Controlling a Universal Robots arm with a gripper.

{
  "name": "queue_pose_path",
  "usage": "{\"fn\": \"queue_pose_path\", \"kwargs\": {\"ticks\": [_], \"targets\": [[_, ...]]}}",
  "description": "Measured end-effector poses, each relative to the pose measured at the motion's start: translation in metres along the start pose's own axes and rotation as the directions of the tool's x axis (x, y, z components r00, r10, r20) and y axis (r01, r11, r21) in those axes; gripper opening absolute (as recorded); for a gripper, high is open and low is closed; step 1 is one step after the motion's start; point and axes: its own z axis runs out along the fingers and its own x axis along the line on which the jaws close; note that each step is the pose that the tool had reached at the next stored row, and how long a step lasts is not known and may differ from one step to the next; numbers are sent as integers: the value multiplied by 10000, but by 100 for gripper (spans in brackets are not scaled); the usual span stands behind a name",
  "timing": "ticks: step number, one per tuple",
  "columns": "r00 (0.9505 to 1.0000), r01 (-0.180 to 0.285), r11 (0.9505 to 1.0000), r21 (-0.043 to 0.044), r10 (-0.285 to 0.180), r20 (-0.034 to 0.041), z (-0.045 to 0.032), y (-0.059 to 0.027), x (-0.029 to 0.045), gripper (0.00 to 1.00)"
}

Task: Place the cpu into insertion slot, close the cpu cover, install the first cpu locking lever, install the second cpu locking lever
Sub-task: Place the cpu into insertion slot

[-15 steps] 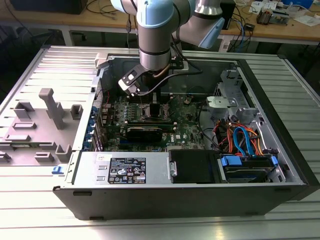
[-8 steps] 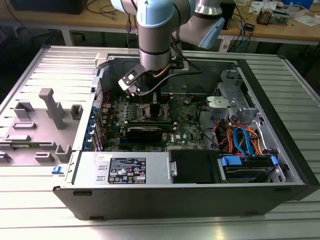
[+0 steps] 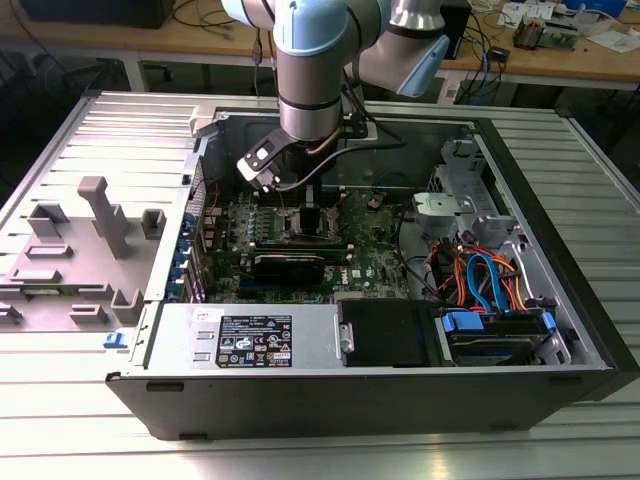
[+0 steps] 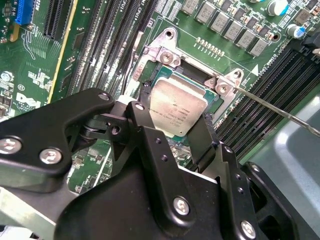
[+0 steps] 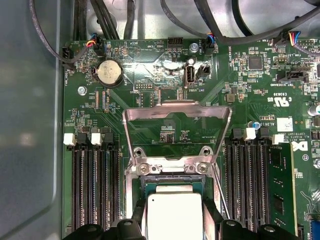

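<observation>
Coin battery on green motherboard; black memory slots nearby; blue cables in open case.

We seem to be in a robotics or electronics lab. A light-blue and silver robot arm reaches into an open black desktop computer case on a ribbed aluminium table. Behind stand long wooden workbenches strewn with tangled cables and small circuit boards.
</observation>
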Motion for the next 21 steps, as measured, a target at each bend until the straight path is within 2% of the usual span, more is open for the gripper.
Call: {"fn": "queue_pose_path", "kwargs": {"ticks": [9,21], "targets": [[10000,-6,10000,2,6,10,-15,3,8,54],[9999,-114,9999,5,114,24,7,11,24,54]]}}
